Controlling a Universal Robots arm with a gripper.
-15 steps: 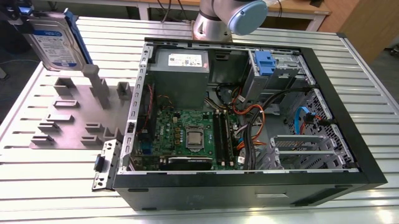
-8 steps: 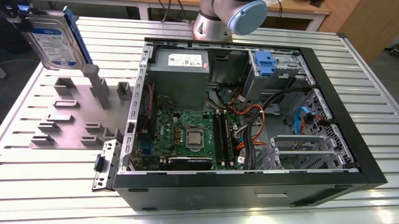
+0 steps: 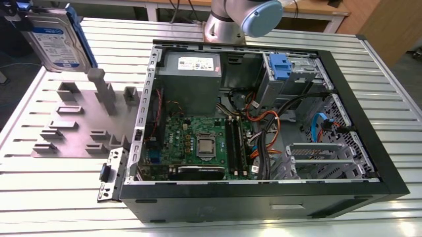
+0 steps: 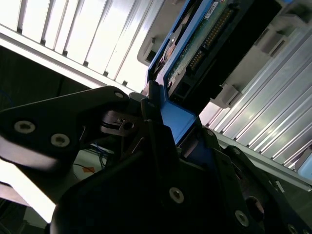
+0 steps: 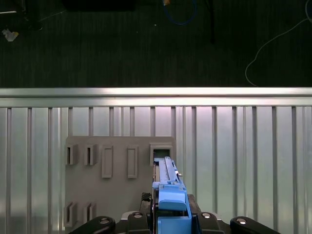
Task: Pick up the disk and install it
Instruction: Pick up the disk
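The disk (image 3: 56,42), a silver-grey drive with a white-and-blue label in a blue carrier bracket, hangs upright in the air at the exterior view's far left. It is above the grey slotted holder plate (image 3: 72,128). My gripper (image 3: 20,7) grips its top edge. In the first wrist view the disk (image 5: 169,187) is edge-on, with my gripper (image 5: 170,222) shut on its blue bracket just over a slot of the holder plate (image 5: 117,195). The second wrist view shows the disk (image 4: 209,34) from its circuit-board side, my gripper (image 4: 170,129) clamping the blue bracket.
An open black computer case (image 3: 264,200) lies on the slatted metal table (image 3: 53,197). Inside are a motherboard (image 3: 197,143), a grey power supply (image 3: 191,64), cables and a drive bay with a blue part (image 3: 280,66). The arm's base (image 3: 237,19) stands behind the case.
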